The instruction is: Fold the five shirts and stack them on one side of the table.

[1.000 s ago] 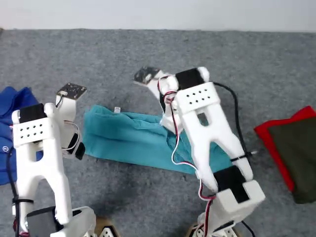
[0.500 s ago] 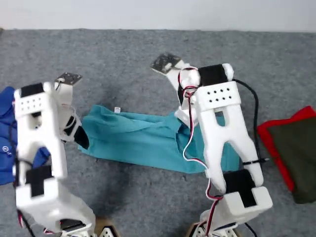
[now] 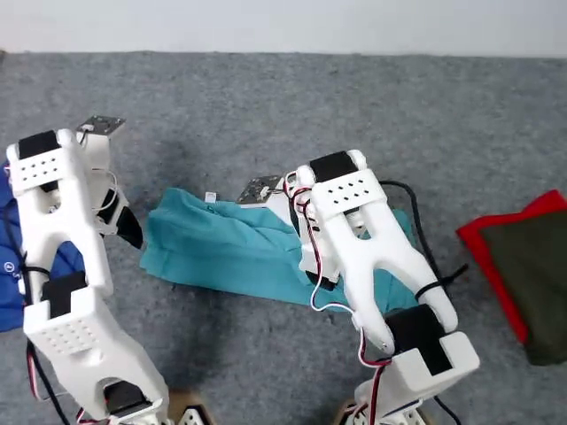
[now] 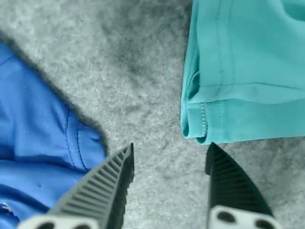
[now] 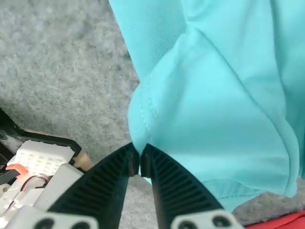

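1. Slippage worried me: my right gripper [image 5: 138, 153] pinched only a thin fold of the teal knit shirt [image 5: 209, 95], which could pull free.
2. My left gripper [image 4: 169, 151] hung wide open over grey carpet [image 4: 143, 62] beside the hem, so a one-sided pull might bunch the cloth.
3. The shirt lay mid-carpet, a long rumpled band.

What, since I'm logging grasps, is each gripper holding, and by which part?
The right gripper pinches the teal shirt by a folded edge; the left gripper is open, holding nothing.
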Robot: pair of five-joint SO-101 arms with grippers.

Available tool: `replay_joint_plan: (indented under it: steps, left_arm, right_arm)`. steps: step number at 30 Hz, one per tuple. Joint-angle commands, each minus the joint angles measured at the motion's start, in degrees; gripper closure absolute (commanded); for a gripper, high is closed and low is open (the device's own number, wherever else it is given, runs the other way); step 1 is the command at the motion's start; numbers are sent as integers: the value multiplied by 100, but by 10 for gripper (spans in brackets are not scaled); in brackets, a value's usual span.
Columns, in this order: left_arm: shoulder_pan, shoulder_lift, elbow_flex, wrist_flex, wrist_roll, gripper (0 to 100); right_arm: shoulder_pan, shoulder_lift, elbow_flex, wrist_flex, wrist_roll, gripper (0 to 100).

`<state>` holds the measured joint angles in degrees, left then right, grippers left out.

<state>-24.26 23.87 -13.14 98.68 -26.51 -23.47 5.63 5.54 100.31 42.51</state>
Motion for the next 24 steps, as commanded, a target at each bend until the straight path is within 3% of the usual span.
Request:
replay_joint_plan:
  steps: [1, 8, 15, 24]
  left_arm:
    - [44, -35, -180, 193, 70, 771]
    - [44, -35, -180, 202, 70, 771]
    - [70, -44, -198, 202, 70, 771]
    - [651, -448, -163, 202, 79, 773]
  right_arm:
    - [365, -224, -598, 242, 26, 948]
    - [1332, -321, -1169, 286, 53, 711]
    - [1358, -831, -1169, 233, 53, 711]
    - [971, 295, -1178, -136, 9, 789]
